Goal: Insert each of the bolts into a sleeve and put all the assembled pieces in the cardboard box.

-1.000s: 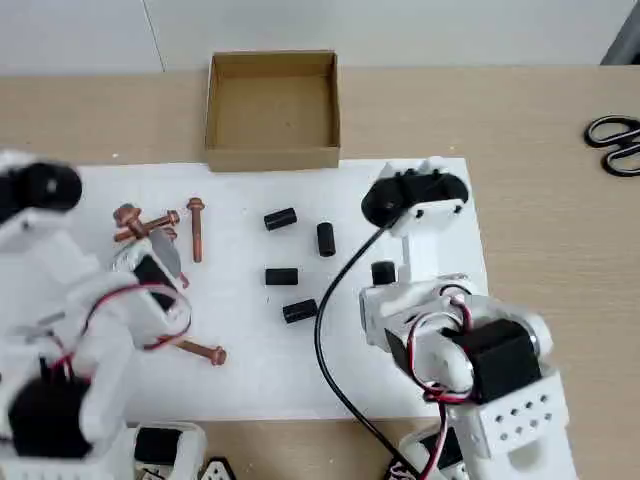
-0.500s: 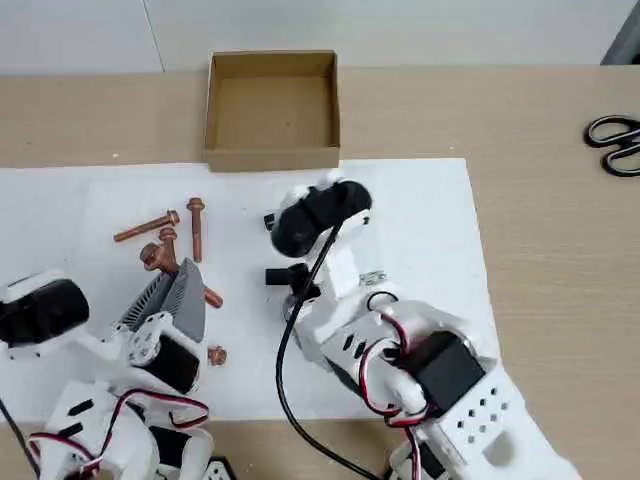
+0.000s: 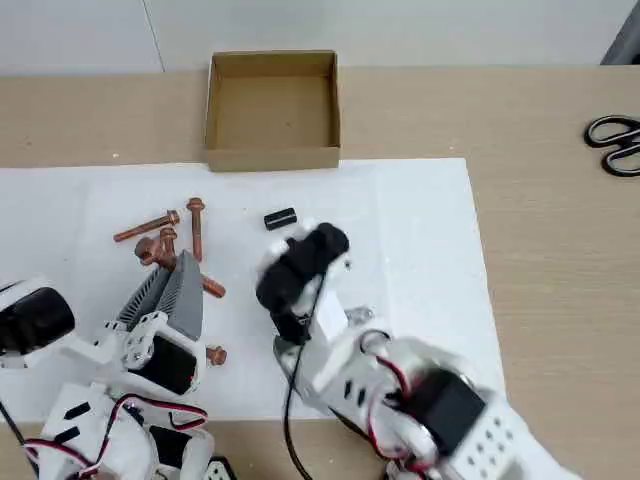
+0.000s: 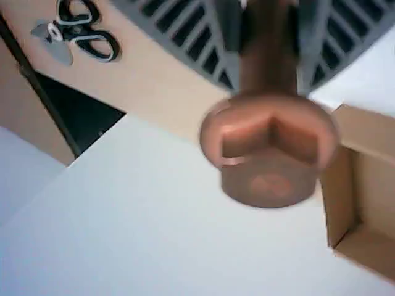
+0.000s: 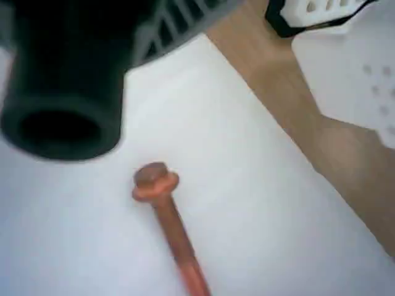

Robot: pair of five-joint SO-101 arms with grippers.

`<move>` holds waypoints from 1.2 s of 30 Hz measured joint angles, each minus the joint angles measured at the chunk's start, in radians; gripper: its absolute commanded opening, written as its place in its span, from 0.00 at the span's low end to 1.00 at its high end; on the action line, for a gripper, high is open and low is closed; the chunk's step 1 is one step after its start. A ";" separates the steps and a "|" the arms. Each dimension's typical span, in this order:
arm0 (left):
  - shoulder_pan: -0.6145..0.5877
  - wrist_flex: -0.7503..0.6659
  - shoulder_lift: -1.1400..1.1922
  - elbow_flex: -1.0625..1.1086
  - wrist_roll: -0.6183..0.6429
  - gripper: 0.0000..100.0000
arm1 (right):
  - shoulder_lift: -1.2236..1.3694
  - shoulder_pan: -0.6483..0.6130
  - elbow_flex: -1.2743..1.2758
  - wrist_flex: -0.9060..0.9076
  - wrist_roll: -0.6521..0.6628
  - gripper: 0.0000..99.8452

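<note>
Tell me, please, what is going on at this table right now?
The left claw grips a copper-coloured metal hex bolt by its shank, and the right claw holds a black cylindrical sleeve, so one pair looks ready for joining. More bolts and another sleeve lie on the white sheet. The brown cardboard box holds no assembled pieces.

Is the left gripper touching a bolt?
Touching. Left wrist view: the left gripper clamps the bolt by its shaft, pressed from both sides.

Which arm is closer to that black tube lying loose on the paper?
Right. The right arm hangs just beside the sleeve; the left gripper sits farther off, past the bolts.
</note>
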 measured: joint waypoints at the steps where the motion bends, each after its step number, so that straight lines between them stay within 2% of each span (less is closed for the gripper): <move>1: 0.000 -0.008 0.000 0.006 0.000 0.01 | -0.044 -0.003 0.032 -0.017 0.008 0.00; 6: 0.002 -0.009 0.002 0.006 0.002 0.01 | -0.245 -0.009 0.181 -0.077 0.104 0.00; 11: 0.074 0.025 0.002 0.006 0.002 0.01 | -0.371 -0.011 0.295 -0.114 0.183 0.00; 17: 0.135 0.031 0.029 0.006 0.002 0.01 | -0.470 -0.011 0.393 -0.146 0.198 0.00; 29: 0.178 0.031 0.318 -0.170 0.002 0.01 | -0.678 -0.011 0.505 -0.149 0.279 0.00; 36: 0.222 0.129 0.325 -0.183 0.002 0.01 | -0.678 -0.011 0.505 -0.152 0.282 0.00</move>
